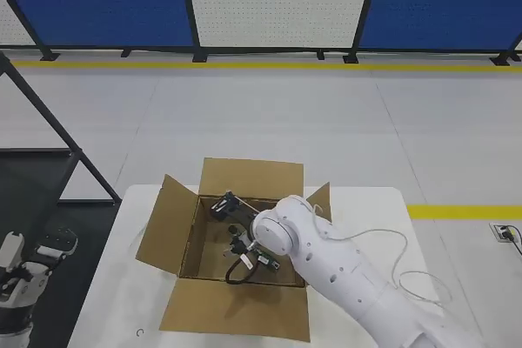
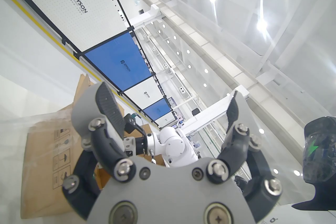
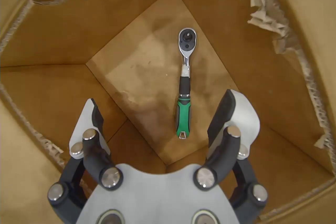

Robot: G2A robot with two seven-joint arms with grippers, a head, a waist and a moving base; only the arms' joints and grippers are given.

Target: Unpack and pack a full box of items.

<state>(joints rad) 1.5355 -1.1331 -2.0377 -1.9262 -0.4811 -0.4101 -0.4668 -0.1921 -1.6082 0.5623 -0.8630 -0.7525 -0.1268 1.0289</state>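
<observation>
An open cardboard box (image 1: 248,178) stands on the white table (image 1: 374,217), all flaps folded outward. On its floor lies a ratchet wrench (image 3: 184,83) with a green-and-black handle, close to one inner wall (image 3: 52,46). My right arm (image 1: 278,233) goes down into the box. Its gripper (image 3: 160,112) is open and hovers above the handle end of the wrench, touching nothing. My left gripper (image 2: 172,109) is open and empty, tilted up toward the ceiling. It sits off the table's left side (image 1: 33,250), with the box's outer wall (image 2: 50,156) beside it.
A black metal frame (image 1: 35,165) stands left of the table, near my left arm. Torn, ragged cardboard (image 3: 275,17) lines the box's upper edge near the right gripper. Blue and white partition panels (image 1: 278,22) close off the floor behind.
</observation>
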